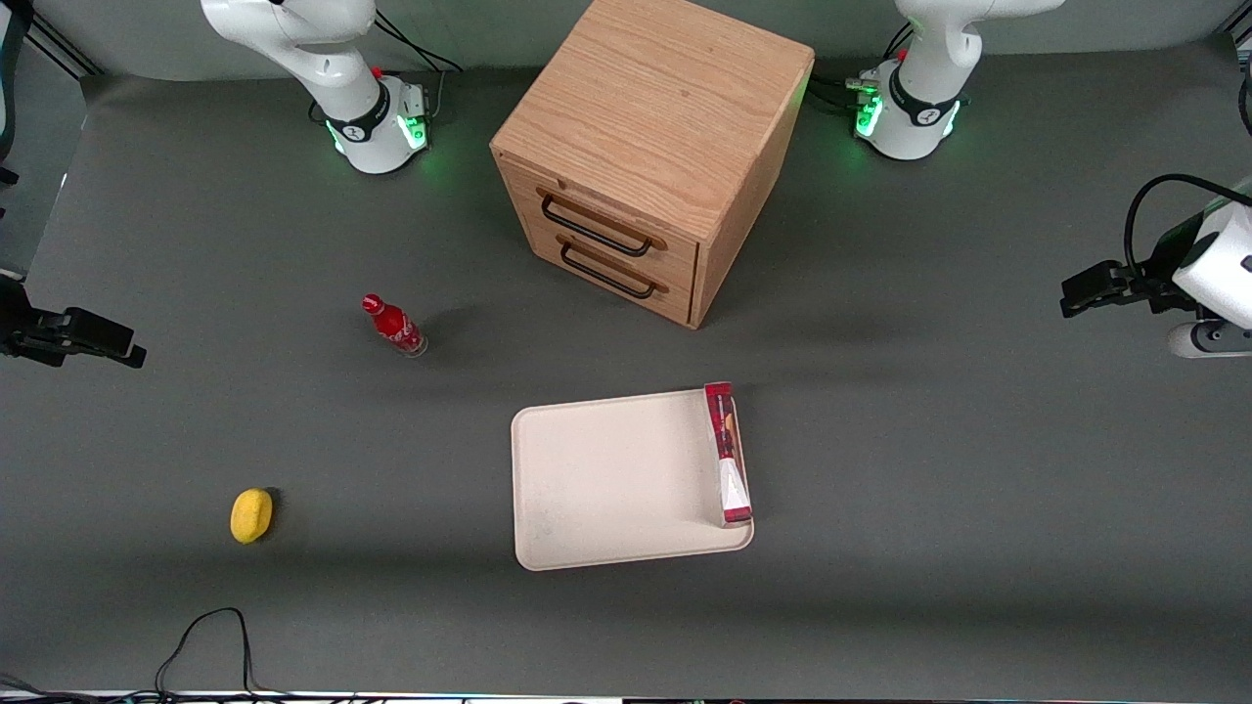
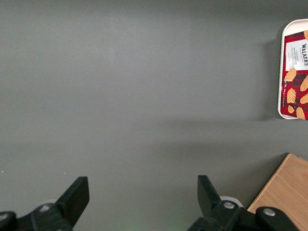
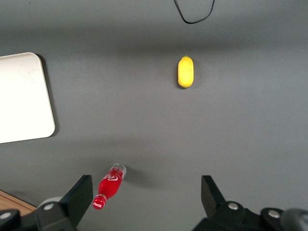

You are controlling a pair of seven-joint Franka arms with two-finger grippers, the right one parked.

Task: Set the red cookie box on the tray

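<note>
Red cookie box (image 1: 728, 455): seen standing on edge in the tray (image 1: 606, 484), against the rim toward the working arm's end | Gripper (image 2: 142, 199): held spread apart, grasping nothing, above bare table, well apart from the tray.

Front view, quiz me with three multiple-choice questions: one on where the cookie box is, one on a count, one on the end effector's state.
1. Where is the cookie box?
A. on the cabinet
B. on the tray's edge toward the working arm
C. beside the lemon

2. How many drawer handles does the cabinet show?
A. one
B. two
C. four

3. The end effector is:
A. open, holding nothing
B. shut on the bottle
C. shut on the box

Answers: B, the box stands on the tray; B, two dark handles; A, fingers spread over bare table.
</note>
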